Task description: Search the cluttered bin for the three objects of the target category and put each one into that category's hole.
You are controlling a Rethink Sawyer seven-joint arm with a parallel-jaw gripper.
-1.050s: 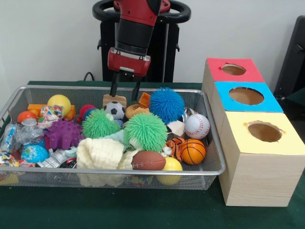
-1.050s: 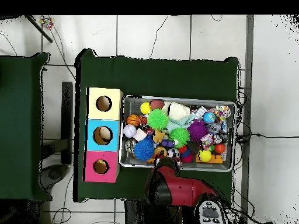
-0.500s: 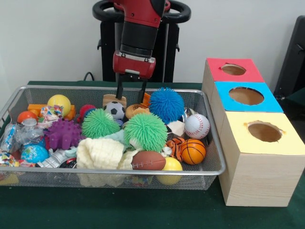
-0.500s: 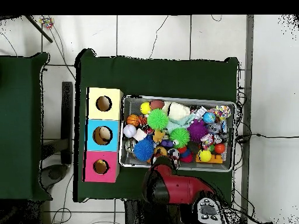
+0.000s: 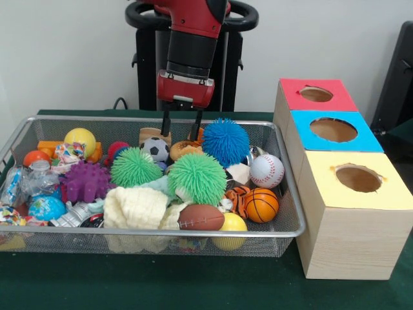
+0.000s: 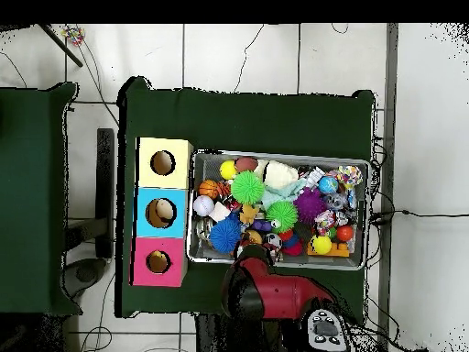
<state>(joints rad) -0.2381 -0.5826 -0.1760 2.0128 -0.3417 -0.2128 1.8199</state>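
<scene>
Here, I am hovering my gripper (image 5: 180, 125), jaws parted and empty, directly above the wire bin (image 5: 292, 213), searching its cluttered far edge.

You had the bin (image 5: 284, 194) left of the three-hole box (image 5: 342, 213) on the surface (image 5: 193, 290); end effector (image 5: 180, 124) hung over the bin's back edge, fingers apart.
</scene>
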